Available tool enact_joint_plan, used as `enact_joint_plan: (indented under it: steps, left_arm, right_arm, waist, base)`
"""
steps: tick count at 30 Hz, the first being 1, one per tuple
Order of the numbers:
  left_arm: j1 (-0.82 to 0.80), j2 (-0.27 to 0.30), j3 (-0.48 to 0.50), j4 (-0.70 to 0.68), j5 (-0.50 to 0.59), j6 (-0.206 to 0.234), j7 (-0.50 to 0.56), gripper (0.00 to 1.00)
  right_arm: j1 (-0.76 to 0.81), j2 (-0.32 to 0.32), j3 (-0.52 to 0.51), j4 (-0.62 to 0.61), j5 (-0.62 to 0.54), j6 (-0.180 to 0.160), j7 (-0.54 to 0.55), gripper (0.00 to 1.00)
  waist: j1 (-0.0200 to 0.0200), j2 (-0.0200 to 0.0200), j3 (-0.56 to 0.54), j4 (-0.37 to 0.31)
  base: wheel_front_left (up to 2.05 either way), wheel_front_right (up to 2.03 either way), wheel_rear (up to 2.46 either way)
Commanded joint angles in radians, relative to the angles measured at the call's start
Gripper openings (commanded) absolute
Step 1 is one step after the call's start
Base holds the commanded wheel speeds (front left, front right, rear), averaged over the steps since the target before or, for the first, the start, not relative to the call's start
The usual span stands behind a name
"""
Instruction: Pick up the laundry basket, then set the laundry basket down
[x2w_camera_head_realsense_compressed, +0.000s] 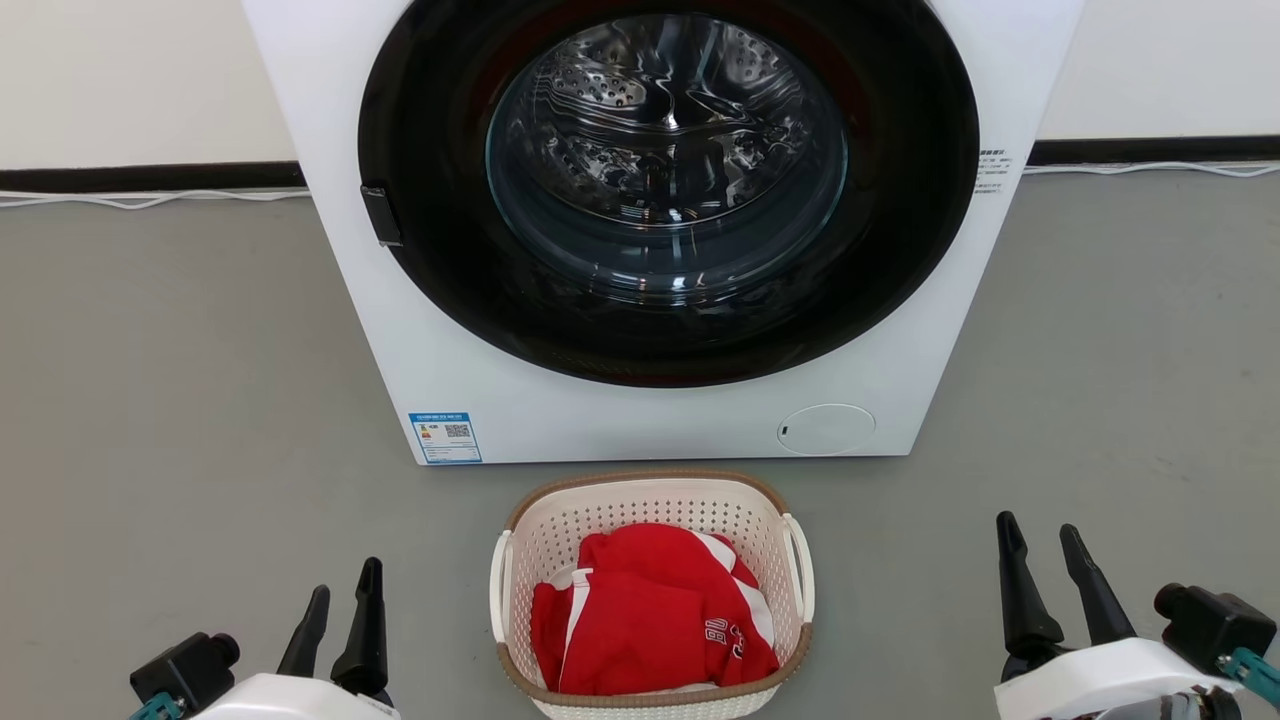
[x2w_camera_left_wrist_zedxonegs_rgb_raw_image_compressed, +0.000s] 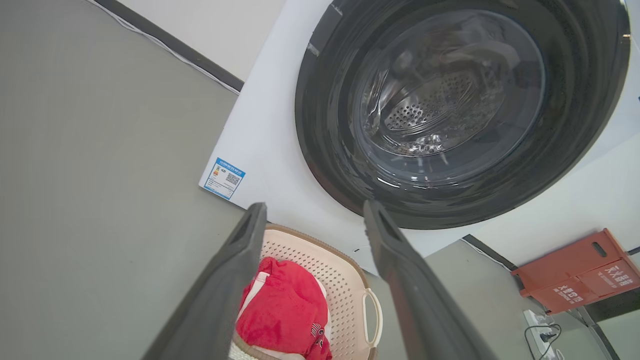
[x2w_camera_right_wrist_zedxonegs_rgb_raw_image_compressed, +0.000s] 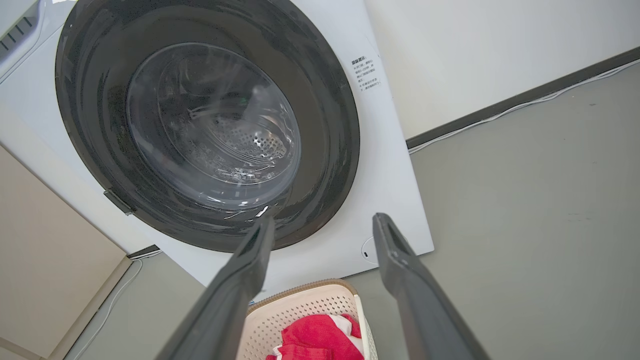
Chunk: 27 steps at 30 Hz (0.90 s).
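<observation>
Behind laundry basket (x2w_camera_head_realsense_compressed: 640, 477), blue washer label (x2w_camera_head_realsense_compressed: 445, 438)

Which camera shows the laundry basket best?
The head view: the laundry basket shows nearly whole, both handles and red clothes inside. Left wrist view: part, with one handle. Right wrist view: one corner.
</observation>
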Motion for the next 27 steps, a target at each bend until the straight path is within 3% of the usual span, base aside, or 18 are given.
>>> enact_joint_plan:
  steps: [1, 27]
  left_arm:
    - [-0.027, 0.013, 0.019, -0.024, 0.042, -0.005, -0.016, 1.0]
    - [-0.024, 0.038, 0.013, -0.002, 0.303, -0.007, -0.091, 1.0]
  right_arm:
    - [-0.02, -0.014, 0.023, -0.027, -0.046, 0.005, -0.02, 1.0]
    - [-0.024, -0.023, 0.007, -0.006, -0.335, 0.007, -0.093, 1.0]
  waist:
    - [0.0, 0.0, -0.001, 0.0]
    - [0.0, 0.0, -0.001, 0.001]
  base:
    - [0.0, 0.0, 0.0]
    - [0.0, 0.0, 0.0]
